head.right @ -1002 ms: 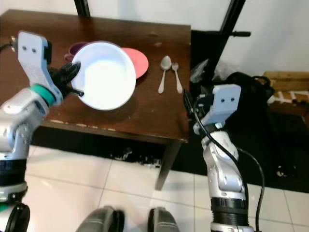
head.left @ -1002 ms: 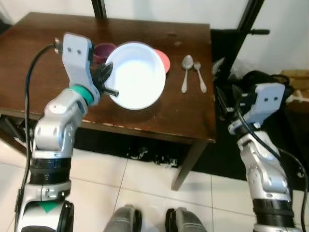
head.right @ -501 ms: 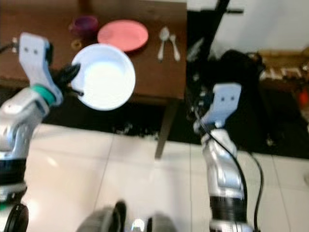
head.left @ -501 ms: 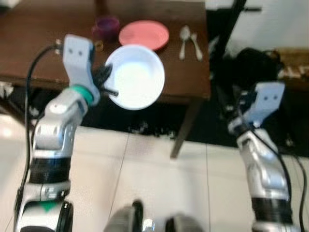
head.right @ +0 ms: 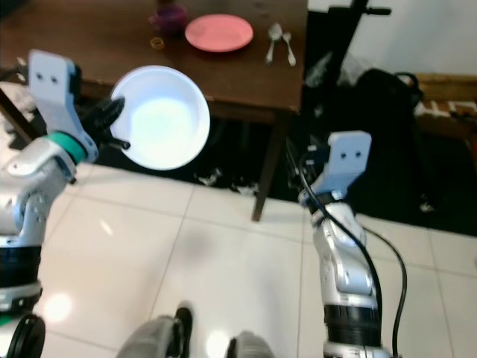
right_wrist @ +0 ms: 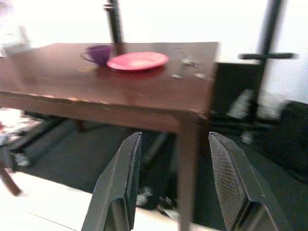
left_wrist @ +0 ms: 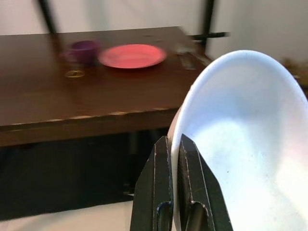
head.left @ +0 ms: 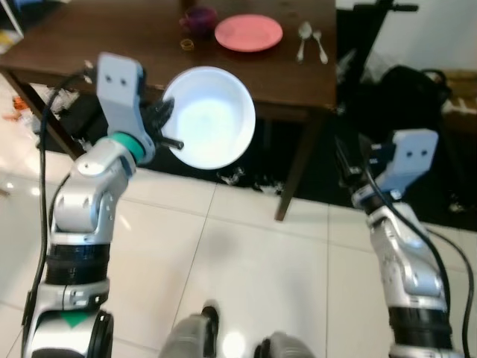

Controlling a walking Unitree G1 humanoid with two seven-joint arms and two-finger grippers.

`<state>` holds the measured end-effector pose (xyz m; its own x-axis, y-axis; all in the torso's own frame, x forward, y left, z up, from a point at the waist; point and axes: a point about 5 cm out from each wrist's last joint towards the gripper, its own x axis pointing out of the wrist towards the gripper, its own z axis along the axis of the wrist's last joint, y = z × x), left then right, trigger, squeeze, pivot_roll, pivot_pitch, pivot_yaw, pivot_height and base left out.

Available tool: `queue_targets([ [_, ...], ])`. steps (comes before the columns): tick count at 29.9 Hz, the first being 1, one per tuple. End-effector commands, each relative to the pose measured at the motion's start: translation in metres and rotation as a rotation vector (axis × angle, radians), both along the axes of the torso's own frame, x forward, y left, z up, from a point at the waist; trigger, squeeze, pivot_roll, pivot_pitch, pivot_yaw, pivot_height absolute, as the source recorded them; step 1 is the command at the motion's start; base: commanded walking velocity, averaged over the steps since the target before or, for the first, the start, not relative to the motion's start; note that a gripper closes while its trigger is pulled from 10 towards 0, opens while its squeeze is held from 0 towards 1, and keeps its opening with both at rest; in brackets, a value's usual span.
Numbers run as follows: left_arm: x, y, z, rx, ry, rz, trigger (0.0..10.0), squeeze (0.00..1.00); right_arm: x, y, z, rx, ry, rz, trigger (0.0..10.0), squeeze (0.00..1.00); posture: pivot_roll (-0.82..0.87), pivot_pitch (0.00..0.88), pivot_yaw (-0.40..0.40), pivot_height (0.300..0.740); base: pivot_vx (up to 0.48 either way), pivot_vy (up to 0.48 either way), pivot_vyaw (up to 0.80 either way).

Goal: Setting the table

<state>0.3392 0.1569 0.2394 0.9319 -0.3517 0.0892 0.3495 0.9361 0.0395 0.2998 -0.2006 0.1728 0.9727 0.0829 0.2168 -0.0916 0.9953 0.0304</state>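
Note:
My left gripper point(head.left: 165, 128) is shut on the rim of a white bowl point(head.left: 211, 115), held up in the air in front of the dark wooden table point(head.left: 112, 37); the left wrist view shows the black fingers point(left_wrist: 168, 192) pinching the bowl point(left_wrist: 245, 139). On the table lie a pink plate point(head.left: 248, 33), a purple cup point(head.left: 199, 18), a small gold ring point(head.left: 186, 45) and a spoon and a fork. My right gripper point(right_wrist: 175, 183) is open, pointing at the table's near corner with nothing between its fingers.
A white tiled floor point(head.left: 246, 261) lies under me. A dark bag point(head.left: 406, 89) and a black stand point(head.right: 350, 30) sit right of the table. Litter point(head.left: 22, 97) lies on the floor at the left, near a table leg.
The camera has pulled back from the table, which now lies farther off at the top. The bowl stays in my left gripper, now over the floor instead of the tabletop.

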Motion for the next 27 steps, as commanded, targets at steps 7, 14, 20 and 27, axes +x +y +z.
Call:
queue_targets([
  [7, 0.0003, 0.0012, -0.0025, 0.005, 0.006, 0.009, 10.0, 0.0, -0.0001, 0.0006, -0.0038, 0.015, 0.017, 0.003, 10.0, 0.0, 0.02, 0.009, 0.071, 0.74, -0.393, 0.0, 0.0],
  [14, 0.0021, 0.0007, -0.0024, -0.006, 0.015, 0.027, 10.0, 0.0, 0.0001, 0.0006, -0.0037, 0.011, 0.02, 0.008, 10.0, 0.0, 0.02, 0.009, 0.071, 0.74, 0.0, 0.0, 0.0],
  [20, 0.0037, -0.0019, -0.0012, -0.01, 0.013, 0.036, 10.0, 0.0, -0.0008, 0.0035, -0.0035, 0.005, 0.019, 0.032, 10.0, 0.0, 0.02, 0.008, 0.074, 0.74, 0.0, 0.0, 0.55],
  [27, 0.0055, -0.0028, -0.0016, -0.012, 0.017, 0.06, 10.0, 0.0, -0.0016, 0.0052, -0.0037, -0.001, 0.018, 0.045, 10.0, 0.0, 0.02, 0.011, 0.076, 0.74, 0.0, 0.0, 0.79],
])
